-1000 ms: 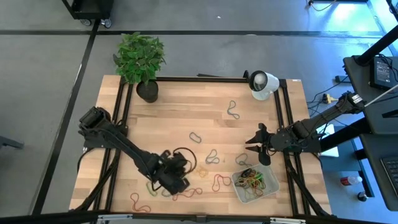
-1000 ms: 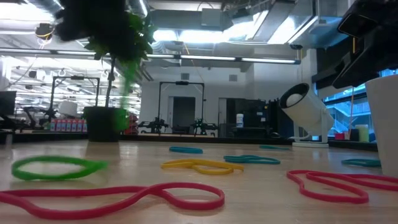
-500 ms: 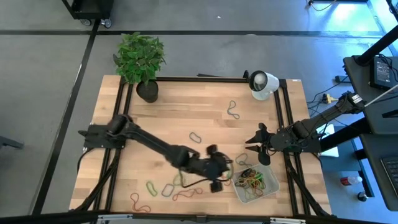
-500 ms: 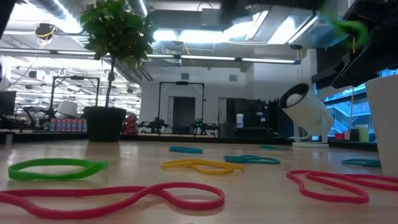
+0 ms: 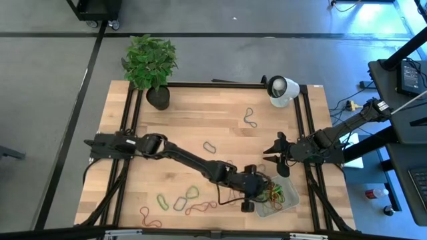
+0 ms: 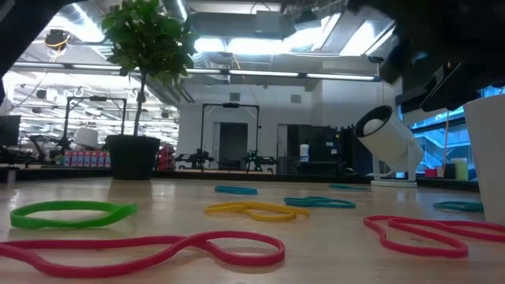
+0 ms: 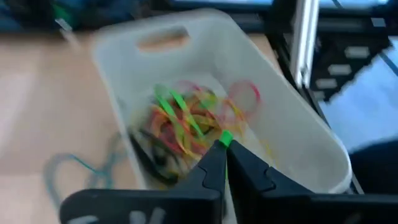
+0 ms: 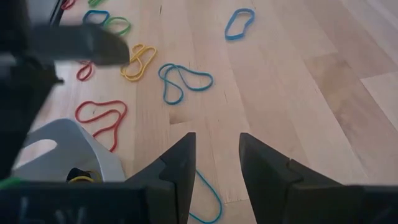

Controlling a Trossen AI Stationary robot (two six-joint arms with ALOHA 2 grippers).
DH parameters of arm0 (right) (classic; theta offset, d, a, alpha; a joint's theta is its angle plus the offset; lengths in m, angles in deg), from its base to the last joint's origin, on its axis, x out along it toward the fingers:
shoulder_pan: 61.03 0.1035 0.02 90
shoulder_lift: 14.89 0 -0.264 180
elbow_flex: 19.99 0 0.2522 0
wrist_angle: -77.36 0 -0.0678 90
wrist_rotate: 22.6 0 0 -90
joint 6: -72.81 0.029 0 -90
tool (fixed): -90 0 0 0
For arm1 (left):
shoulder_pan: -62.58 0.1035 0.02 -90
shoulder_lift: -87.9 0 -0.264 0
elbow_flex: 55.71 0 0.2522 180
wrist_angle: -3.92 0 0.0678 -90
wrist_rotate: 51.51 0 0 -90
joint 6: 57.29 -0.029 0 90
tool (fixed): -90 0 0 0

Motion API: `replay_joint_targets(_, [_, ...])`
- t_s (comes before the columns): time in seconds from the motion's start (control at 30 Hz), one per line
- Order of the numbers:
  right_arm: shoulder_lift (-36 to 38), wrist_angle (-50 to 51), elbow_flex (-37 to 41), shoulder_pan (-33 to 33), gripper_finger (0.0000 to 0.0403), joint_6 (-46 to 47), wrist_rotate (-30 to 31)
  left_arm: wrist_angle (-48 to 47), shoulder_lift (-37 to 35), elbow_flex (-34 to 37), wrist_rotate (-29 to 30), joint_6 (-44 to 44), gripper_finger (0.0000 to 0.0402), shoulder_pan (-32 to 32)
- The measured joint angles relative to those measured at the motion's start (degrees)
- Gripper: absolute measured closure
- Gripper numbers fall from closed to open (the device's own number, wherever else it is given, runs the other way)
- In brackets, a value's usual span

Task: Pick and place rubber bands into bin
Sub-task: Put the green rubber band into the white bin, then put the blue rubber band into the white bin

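No writing can be read. The left gripper (image 7: 222, 151) hangs over the bin (image 5: 291, 200) at the near right, jaws pinched on a green band (image 7: 225, 138). Loose bands (image 5: 188, 200) lie left of it. The right gripper (image 5: 279, 155) waits just beyond, jaws apart. Far off stand a plant (image 5: 151, 63) and a white lamp (image 5: 282, 90).

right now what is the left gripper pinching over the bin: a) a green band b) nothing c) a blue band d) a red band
a: in the left wrist view the left gripper has its fingers shut on a green rubber band at their tips, right above the bin with its pile of bands.
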Motion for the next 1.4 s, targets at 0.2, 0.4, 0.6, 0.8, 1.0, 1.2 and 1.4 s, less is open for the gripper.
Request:
replay_joint_targets(0.2, [0.0,0.0,0.0,0.0,0.0277,0.0,0.0,-1.7,0.7,-0.1,-4.0,2.9,0.0336,0.4])
replay_joint_targets(0.4, [0.0,0.0,0.0,0.0,0.0277,0.0,0.0,-3.9,-0.8,-0.1,-3.4,2.8,0.0274,1.4])
replay_joint_targets(0.6, [0.0,-0.1,0.0,0.0,0.0277,0.0,0.0,-13.2,-3.6,-0.1,-3.3,1.8,0.0244,3.0])
replay_joint_targets(0.8, [0.0,-1.0,0.0,0.0,0.0277,0.1,0.0,-27.0,-8.4,0.8,4.6,-0.3,0.0259,4.1])
replay_joint_targets(1.0, [0.0,-2.6,0.0,0.0,0.0277,-0.1,0.0,-29.4,-14.1,16.3,9.9,2.4,0.032,4.1])
replay_joint_targets(1.2, [0.0,-2.6,0.0,0.0,0.0277,-1.9,0.0,-12.2,-28.0,43.7,9.8,10.9,0.0377,3.9])
replay_joint_targets(1.4, [0.0,-2.9,0.0,0.0,0.0277,-6.6,0.0,5.6,-45.2,68.8,11.4,14.7,0.0399,2.3])
